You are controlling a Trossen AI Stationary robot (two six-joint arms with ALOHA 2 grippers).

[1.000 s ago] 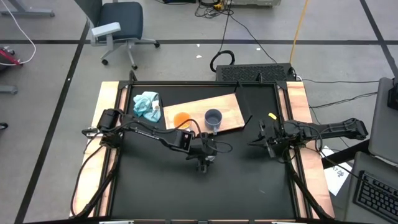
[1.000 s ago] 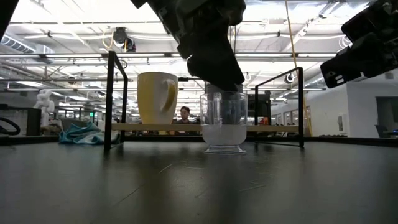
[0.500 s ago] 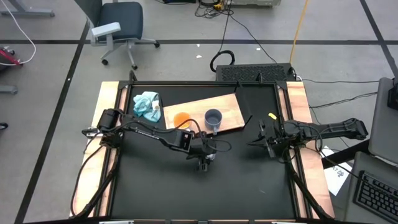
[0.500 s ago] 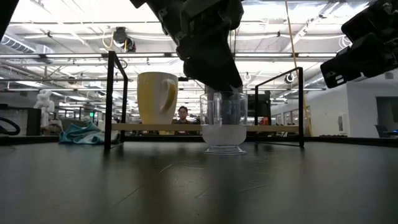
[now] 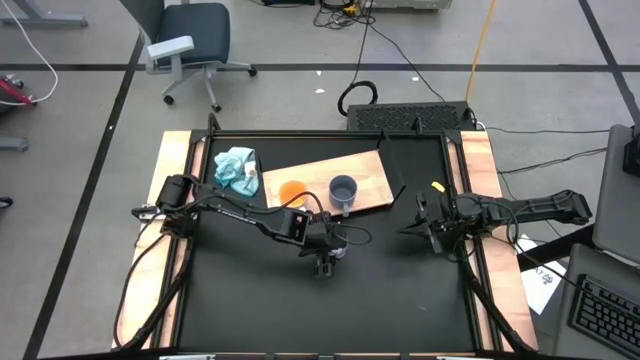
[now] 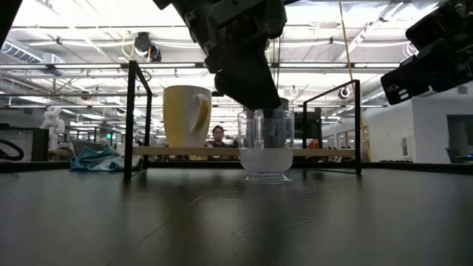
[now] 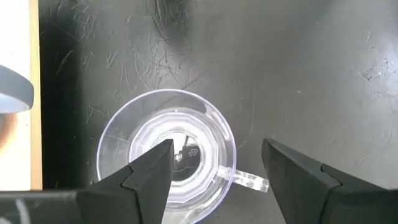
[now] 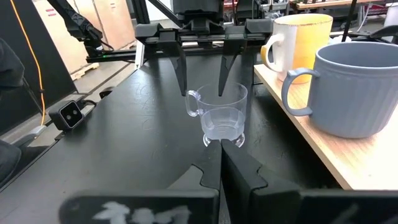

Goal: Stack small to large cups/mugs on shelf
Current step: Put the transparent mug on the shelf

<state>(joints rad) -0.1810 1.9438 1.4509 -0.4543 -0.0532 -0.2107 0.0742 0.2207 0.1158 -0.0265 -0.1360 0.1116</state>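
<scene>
High view: left hand (image 5: 327,262) hangs over the clear glass cup (image 5: 335,253) on the black surface (image 5: 300,310), just off the shelf (image 5: 375,172) edge.
Left hand state: fingers spread, one tip inside the rim, the other outside near the cup's handle; wall straddled, not yet pinched. Judged: set for a rim grasp, as the cup is too wide to span.
Glass cup: upright on the surface, apart from the shelf, nothing nested in it.
Shelf load: yellow mug (image 5: 292,191) and grey-blue mug (image 5: 343,189) side by side, apart, both upright.
Right hand (image 5: 418,226): fingers pressed together, empty, parked at the right side of the surface, well apart from the cups.
Light-blue cloth (image 5: 236,167): lies beside the shelf's left end.
Stage (judgement): pickup of the smallest cup; stacking not yet begun.
</scene>
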